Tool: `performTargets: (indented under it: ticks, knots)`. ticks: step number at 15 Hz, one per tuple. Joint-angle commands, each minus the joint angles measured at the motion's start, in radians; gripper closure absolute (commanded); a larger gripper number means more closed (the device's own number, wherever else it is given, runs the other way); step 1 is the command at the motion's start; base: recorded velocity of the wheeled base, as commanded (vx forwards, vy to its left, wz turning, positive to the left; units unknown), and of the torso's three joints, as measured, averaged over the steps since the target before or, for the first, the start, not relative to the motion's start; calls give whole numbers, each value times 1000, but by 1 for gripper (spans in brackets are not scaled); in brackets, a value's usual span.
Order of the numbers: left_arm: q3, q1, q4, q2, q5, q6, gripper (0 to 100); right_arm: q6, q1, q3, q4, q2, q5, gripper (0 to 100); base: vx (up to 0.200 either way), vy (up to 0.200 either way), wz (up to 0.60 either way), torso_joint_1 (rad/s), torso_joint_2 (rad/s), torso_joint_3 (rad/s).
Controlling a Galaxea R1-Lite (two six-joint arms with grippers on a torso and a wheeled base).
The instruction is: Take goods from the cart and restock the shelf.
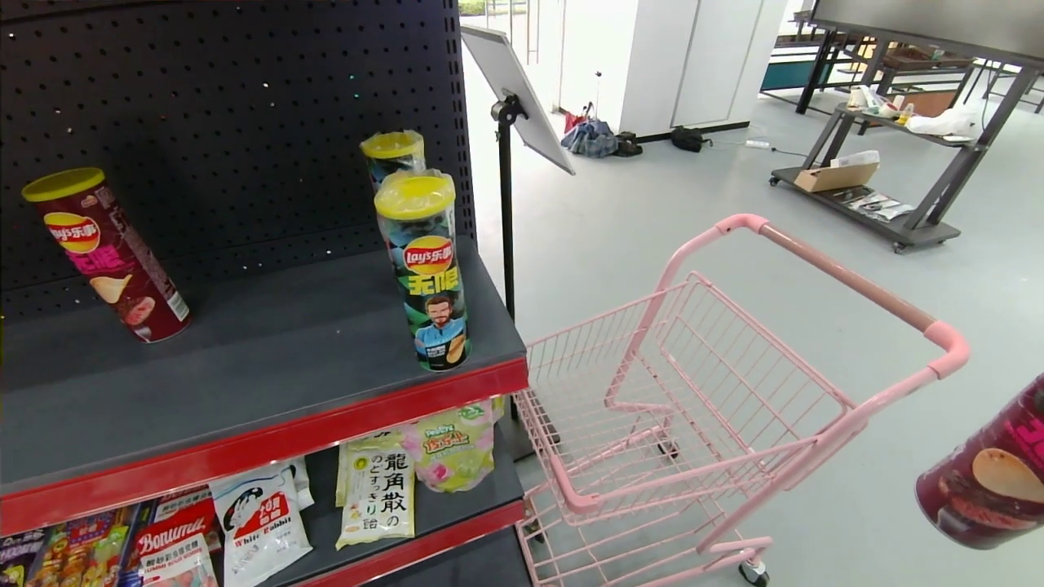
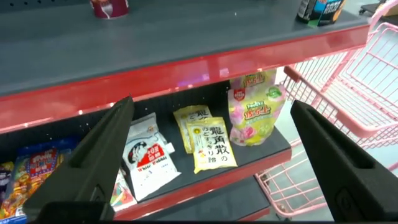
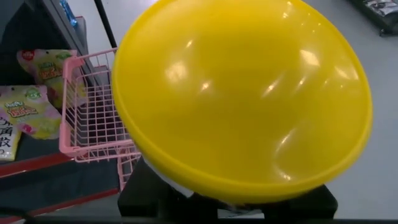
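Right gripper point(image 3: 227, 205) is clamped on the held can point(image 1: 991, 481). This is a maroon chip tube at the lower right edge of the head view, tilted, up in the air and apart from the pink cart point(image 1: 734, 391). In the right wrist view its yellow lid point(image 3: 242, 93) sits right up against the camera, with dark gripper parts showing on both sides beneath it (the fingers themselves are mostly hidden by the lid).

Left gripper point(image 2: 211, 104) has its fingers point(image 2: 102, 155) spread wide apart and nothing between them. It faces the bags on the lower shelf, with the red front edge of the top shelf point(image 1: 245, 367) above them.

On the top shelf:
- The maroon shelf can point(image 1: 106, 253) is at the left of the head view, close to the pegboard point(image 1: 228, 106) (it looks tilted).
- The front green can point(image 1: 424, 269) stands upright with a yellow lid, near the shelf's right front corner.
- The rear green can point(image 1: 394, 155) is just behind it by the pegboard, partly hidden.

On the lower shelf the white bag point(image 1: 261, 522), yellow bag point(image 1: 375, 489) and green-pink bag point(image 1: 453, 444) are side by side. More packets are at the far lower left (too cut off to tell what they are).

The pink cart is centre-right in the head view, just beside the shelf's right end, with its handle toward the right. The sign stand point(image 1: 514, 81) is at top centre, behind the shelf end.
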Motion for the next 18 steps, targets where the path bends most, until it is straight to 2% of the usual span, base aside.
performTargets:
  ticks: [1, 10, 13, 16, 18]
  knots:
    - [0, 0, 0, 1, 0, 0, 0, -11, -3, 12, -1, 10, -1, 100, 0, 0, 0, 168, -364, -207]
    - [0, 0, 0, 1, -1, 1, 0, -16, -1, 49, -2, -3, 1, 100, 0, 0, 600, 17, -22, -13]
    - [0, 0, 0, 1, -1, 1, 0, -13, -1, 89, -5, -72, 12, 100, 0, 0, 0, 0, 0, 0]
    - [0, 0, 0, 1, -1, 1, 0, 5, -1, 163, 2, -191, 96, 100, 0, 200, 0, -1, -5, 4]
    - [0, 0, 0, 1, -1, 1, 0, 5, -1, 201, 4, -237, 101, 100, 0, 200, 0, 12, 5, 2]
